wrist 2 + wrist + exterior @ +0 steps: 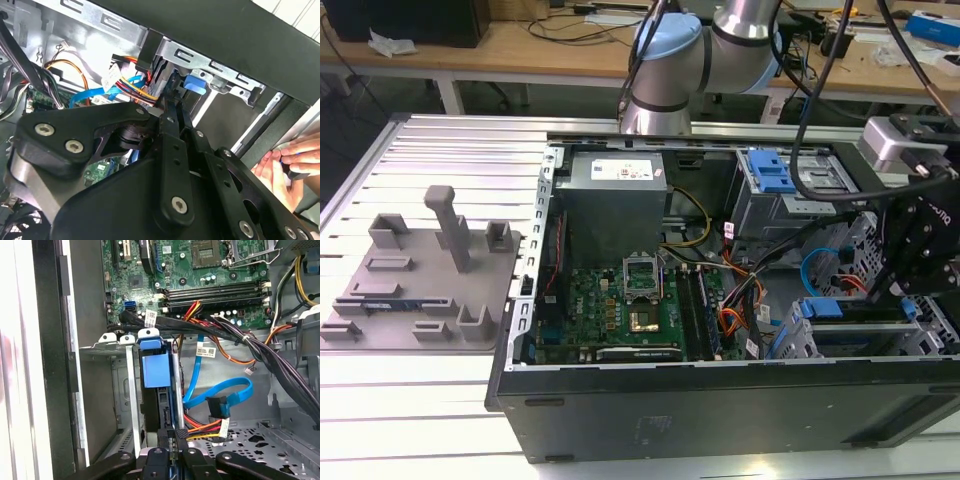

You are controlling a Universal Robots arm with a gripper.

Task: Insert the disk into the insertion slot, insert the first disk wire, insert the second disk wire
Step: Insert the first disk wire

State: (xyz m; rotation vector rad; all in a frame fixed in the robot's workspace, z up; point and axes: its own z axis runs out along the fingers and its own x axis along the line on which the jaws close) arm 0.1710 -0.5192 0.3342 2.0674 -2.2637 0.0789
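The disk (156, 371) sits in the insertion slot (131, 390); the tool (172, 437) (fingers pinched together) grips the first disk wire (202, 429) by its black plug.

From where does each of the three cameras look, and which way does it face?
First wrist view: on the wrist, looking along the gripper at the blue-framed disk, circuit board beyond.
Second wrist view: on the wrist, behind the gripper's black links, facing the computer case wall; a person's hand beside the case.
Exterior view: off the arm, above the table, looking down into the open computer case.
Both wrist views share the gripper and the light-blue cable.
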